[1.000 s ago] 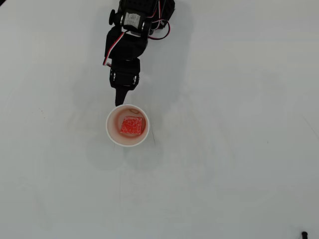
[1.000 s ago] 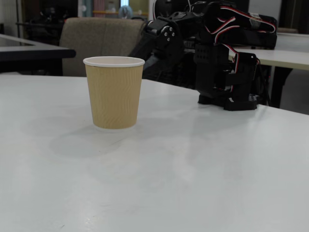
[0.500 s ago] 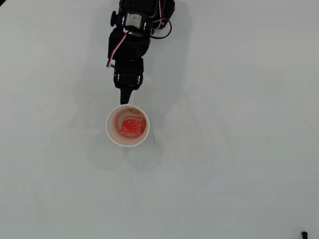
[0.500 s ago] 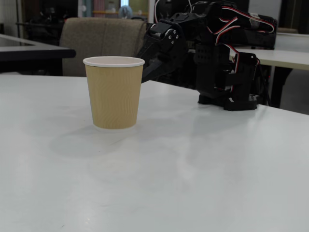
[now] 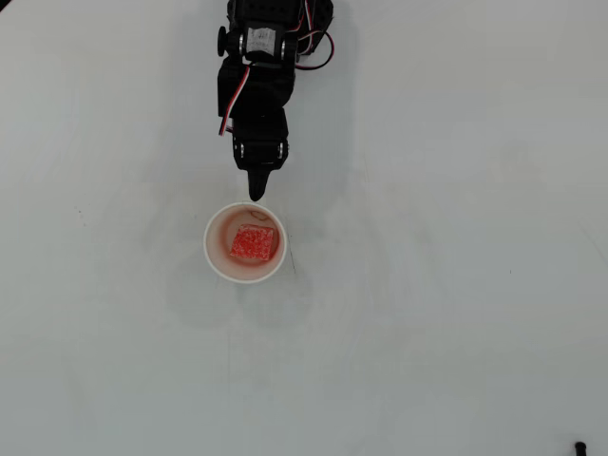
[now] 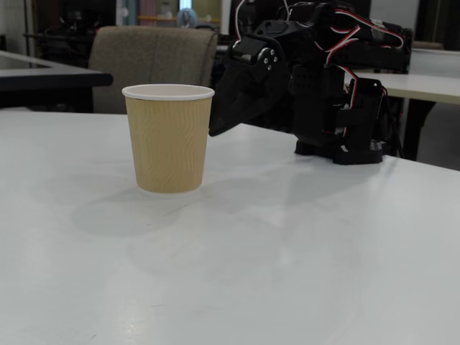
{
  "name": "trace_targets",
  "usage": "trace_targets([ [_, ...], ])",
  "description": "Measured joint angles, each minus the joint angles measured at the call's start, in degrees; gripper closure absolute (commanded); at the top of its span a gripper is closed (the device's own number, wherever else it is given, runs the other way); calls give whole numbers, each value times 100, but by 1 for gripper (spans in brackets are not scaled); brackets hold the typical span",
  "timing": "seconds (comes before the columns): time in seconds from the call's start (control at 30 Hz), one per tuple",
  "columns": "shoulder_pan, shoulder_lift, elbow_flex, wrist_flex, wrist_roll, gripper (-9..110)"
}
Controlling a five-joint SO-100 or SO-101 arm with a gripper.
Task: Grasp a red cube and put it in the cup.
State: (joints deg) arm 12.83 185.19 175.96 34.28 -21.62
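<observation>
Overhead + low side cam; share cup [image 5: 245, 256].

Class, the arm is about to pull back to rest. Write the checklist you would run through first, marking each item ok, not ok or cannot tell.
1. Red cube lies inside the cup: ok.
2. Cup stands upright on the table in the fixed view: ok.
3. Pincer holds nothing: ok.
4. Pincer tip is clear of the cup's rim: ok in the overhead view, just outside it.
5. Pincer fully shut: cannot tell.
</observation>
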Motion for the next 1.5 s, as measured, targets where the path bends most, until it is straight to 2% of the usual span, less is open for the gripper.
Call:
trace_targets([
  [0.17, 9, 0, 0, 211, 62, 101],
  [0.57, 132, 0, 0, 9, 1090, 101],
  [1.13, 167, 0, 0, 202, 1195, 101],
  [1.5, 211, 0, 0, 149, 1863, 101],
])
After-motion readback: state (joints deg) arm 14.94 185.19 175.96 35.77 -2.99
